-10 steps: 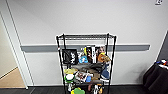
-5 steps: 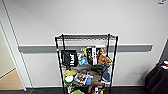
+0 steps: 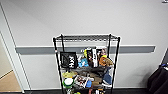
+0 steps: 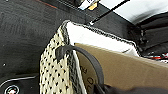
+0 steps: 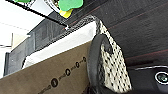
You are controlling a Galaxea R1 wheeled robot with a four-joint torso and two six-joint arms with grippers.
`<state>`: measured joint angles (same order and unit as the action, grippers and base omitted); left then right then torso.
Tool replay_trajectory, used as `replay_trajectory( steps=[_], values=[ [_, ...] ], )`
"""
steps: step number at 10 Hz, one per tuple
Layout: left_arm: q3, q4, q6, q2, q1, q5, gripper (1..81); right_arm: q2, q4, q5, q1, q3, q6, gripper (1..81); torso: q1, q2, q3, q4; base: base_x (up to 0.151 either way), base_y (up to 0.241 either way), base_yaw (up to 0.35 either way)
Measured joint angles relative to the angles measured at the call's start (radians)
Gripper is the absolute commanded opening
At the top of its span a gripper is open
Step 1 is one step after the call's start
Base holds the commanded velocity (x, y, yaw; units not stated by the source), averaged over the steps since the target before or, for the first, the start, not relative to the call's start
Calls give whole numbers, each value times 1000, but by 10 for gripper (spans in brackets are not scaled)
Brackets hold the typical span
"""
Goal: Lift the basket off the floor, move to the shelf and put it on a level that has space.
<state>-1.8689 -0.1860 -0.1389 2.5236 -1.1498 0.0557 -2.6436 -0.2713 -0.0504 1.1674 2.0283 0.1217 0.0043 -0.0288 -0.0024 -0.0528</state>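
Note:
The shelf (image 3: 57, 57), a black wire rack, stands against the white wall straight ahead. Its top level (image 3: 86, 38) is bare wire, while the tiers below are packed with goods (image 3: 95, 58). The cream woven basket (image 4: 53, 72) (image 5: 113, 65) with a dark rim hangs just above the dark carpet floor (image 4: 25, 37) (image 5: 140, 30). Inside it lies a brown cardboard box (image 4: 125, 70) (image 5: 55, 75). One dark handle (image 4: 87, 56) arches up into my left gripper (image 4: 107, 89). The other handle (image 5: 91, 57) runs up into my right gripper (image 5: 96, 90). Both grippers are shut on the handles.
A doorway with tan wooden flooring (image 3: 8, 82) opens at the far left. A dark bulky object (image 3: 158, 80) stands to the right of the rack. A grey rail (image 3: 135, 48) runs along the wall. My base with a round badge (image 4: 11, 88) (image 5: 161, 77) lies under the basket.
The whole head picture has shifted a little and the rack looks slightly larger, so the camera has moved closer to it.

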Motion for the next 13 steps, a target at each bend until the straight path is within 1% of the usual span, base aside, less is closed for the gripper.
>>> replay_trajectory(
  steps=[2, 3, 9, 13],
  values=[
    [0, 2, 1, 0, -22, -27, 10, 0, 0, 6, 10, 0, 0, 10, 0, 0, 0, 0, 114, 0, 0],
    [0, 3, 1, 0, -28, -30, 10, 0, 0, 21, 16, 0, -1, 10, 0, 0, 0, 0, 114, 0, 0],
    [0, 6, 2, 3, -30, -35, 10, -1, 0, 26, 29, 0, -1, 10, 0, 0, 0, 0, 114, 0, 0],
    [-4, 7, 3, -3, -28, -36, 10, -15, 0, 25, 27, 0, -1, 10, 0, 0, 0, 0, 114, -63, 0]
  ],
)
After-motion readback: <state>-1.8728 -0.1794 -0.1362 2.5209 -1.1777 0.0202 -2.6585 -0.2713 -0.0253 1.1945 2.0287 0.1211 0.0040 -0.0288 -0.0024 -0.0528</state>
